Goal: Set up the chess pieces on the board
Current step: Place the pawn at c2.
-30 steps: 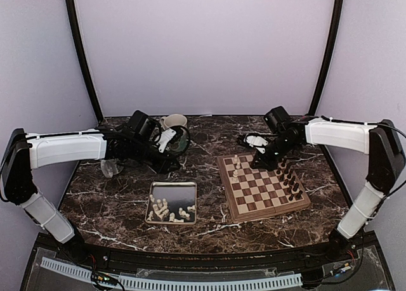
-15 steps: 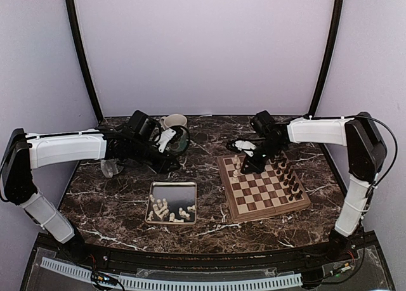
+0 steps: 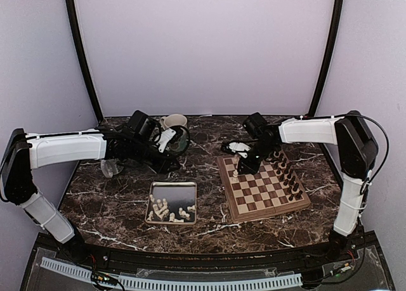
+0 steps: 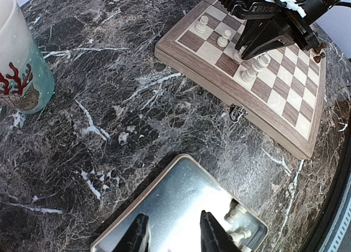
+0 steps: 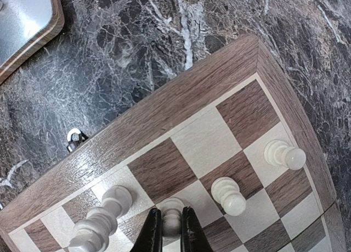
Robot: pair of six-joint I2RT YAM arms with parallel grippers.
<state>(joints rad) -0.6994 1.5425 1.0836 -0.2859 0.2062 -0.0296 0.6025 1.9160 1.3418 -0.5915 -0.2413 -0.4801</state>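
As we go from the near edge, tray [image 3: 181,193]: lies left of the board, cream pieces [image 3: 166,210] heaped at its near end.
Left claw [image 4: 173,222]: hangs on the tray's far side, fingers apart, nothing between them.
Board [image 3: 263,188]: near the tray, on its right; we count three more cream pieces standing by its left edge.
Right claw [image 5: 171,219]: pinched shut on a cream pawn [image 5: 171,207] near that edge; we cannot quite tell whether its foot touches the square.
Dark pieces [image 3: 290,177]: ranked along the board's right side.
Mug [image 3: 173,121]: farthest, just behind the left claw.
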